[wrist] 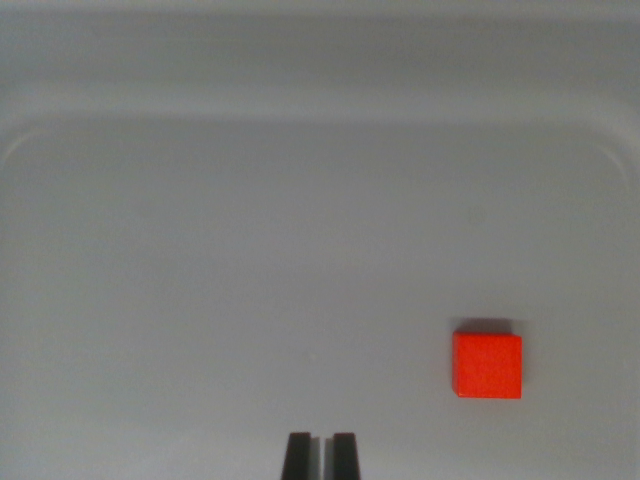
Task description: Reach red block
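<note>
Poking in at the bottom edge, the tool (321,455), tips nearly together, sits apart from the red block (487,365).

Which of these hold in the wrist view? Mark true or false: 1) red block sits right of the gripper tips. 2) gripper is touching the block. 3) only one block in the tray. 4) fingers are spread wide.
1) True. The red block lies toward the wrist view's right of the gripper.
2) False. Bare tray floor separates them; the gripper is not touching the block.
3) True. The grey tray holds just that block.
4) False. The fingers stand nearly together, with only a thin slit between them.
</note>
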Available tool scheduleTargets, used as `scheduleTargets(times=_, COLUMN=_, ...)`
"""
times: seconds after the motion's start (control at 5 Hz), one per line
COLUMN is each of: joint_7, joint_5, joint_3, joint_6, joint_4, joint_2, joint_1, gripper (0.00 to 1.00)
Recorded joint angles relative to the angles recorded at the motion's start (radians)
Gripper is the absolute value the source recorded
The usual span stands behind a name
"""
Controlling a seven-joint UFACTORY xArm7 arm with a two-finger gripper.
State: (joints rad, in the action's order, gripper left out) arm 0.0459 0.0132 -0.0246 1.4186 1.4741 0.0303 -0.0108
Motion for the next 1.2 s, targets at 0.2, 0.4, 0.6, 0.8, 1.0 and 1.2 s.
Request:
scheduleTargets(times=0.2, joint_7=0.002, joint_5=-0.0001, joint_3=-0.005, joint_6=-0.036, joint_4=-0.023, joint_2=0.014, joint_1=0.0058, gripper=0.0)
scheduleTargets(times=0.4, joint_7=0.002, joint_5=-0.0001, joint_3=-0.005, joint_6=-0.036, joint_4=-0.023, joint_2=0.014, joint_1=0.0058, gripper=0.0)
scheduleTargets(times=0.6, joint_7=0.004, joint_5=-0.0001, joint_3=-0.011, joint_6=-0.075, joint_4=-0.049, joint_2=0.03, joint_1=0.012, gripper=0.0)
scheduleTargets(times=0.8, joint_7=0.004, joint_5=-0.0001, joint_3=-0.011, joint_6=-0.075, joint_4=-0.049, joint_2=0.03, joint_1=0.012, gripper=0.0)
scheduleTargets(times=1.0, joint_7=0.006, joint_5=-0.0002, joint_3=-0.016, joint_6=-0.115, joint_4=-0.075, joint_2=0.046, joint_1=0.0184, gripper=0.0)
scheduleTargets(times=1.2, joint_7=0.006, joint_5=-0.0002, joint_3=-0.016, joint_6=-0.115, joint_4=-0.075, joint_2=0.046, joint_1=0.0184, gripper=0.0)
